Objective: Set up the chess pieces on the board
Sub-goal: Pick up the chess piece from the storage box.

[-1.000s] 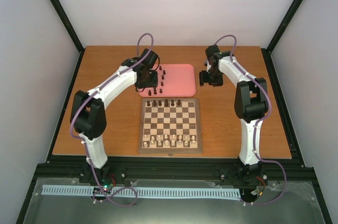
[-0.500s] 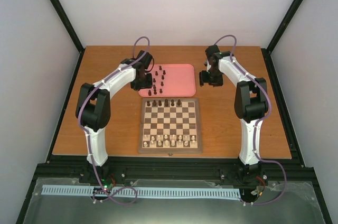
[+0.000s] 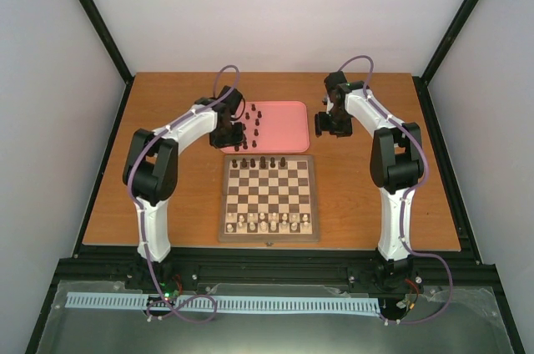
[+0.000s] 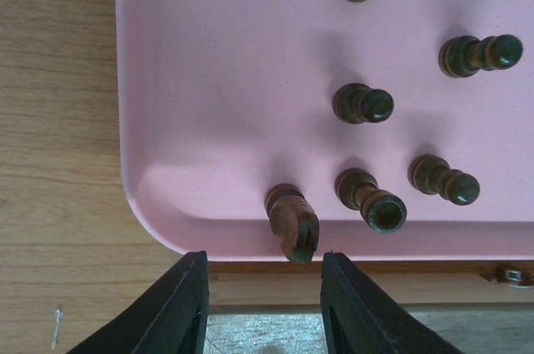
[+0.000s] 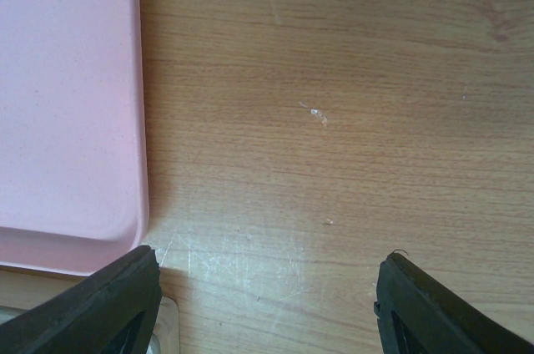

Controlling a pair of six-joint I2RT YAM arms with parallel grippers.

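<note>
Currently the left gripper (image 4: 264,266), jaws spread and empty, hangs over the near-left corner of the pink rounded tray (image 4: 209,78), lined up on a dark brown knight-like chess piece (image 4: 292,222) just inside the rim. The pick likely calls for descending, closing, then lifting clear of rim and neighbouring dark pieces (image 4: 363,103) toward the square checked wooden board (image 3: 269,198). The right gripper (image 5: 267,260), spread wide and empty, hangs over bare wooden table (image 5: 334,78) beside the tray, well apart.

We read no lettering, numbers, labels or brand marks on the board (image 3: 269,195) or the pink tray (image 3: 284,124).
</note>
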